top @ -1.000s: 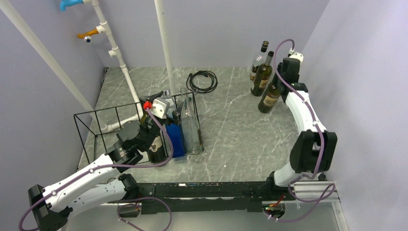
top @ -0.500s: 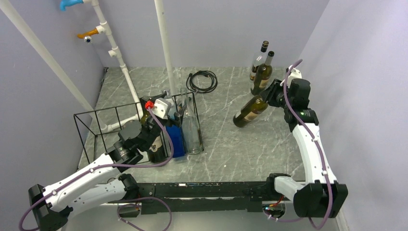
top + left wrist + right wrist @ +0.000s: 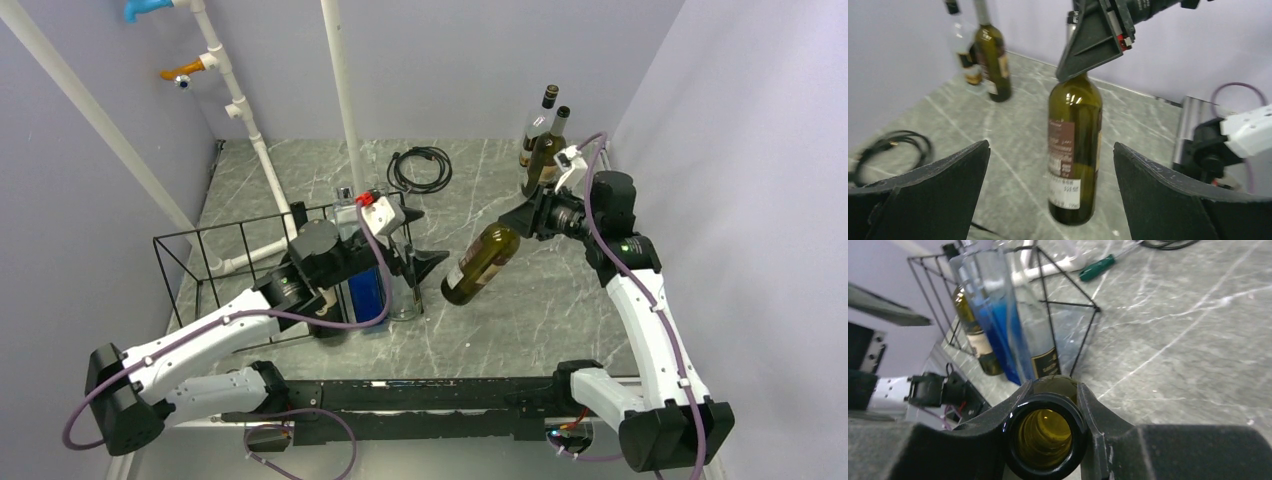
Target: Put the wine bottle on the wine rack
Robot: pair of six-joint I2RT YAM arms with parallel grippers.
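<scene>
Overhead, your right gripper [image 3: 533,213] holds the tilted dark green glass wine bottle [image 3: 480,263]; both wrist views show the neck clamped, while your left gripper [image 3: 420,238] gapes wide.

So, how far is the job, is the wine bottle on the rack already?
Not yet. Done: dark bottle, blue bottle and clear bottle stand in the wine rack. In hand: the right pincer holds the wine bottle by its neck, tilted, short of the rack; the left pincer is open. Left: placing it.
</scene>
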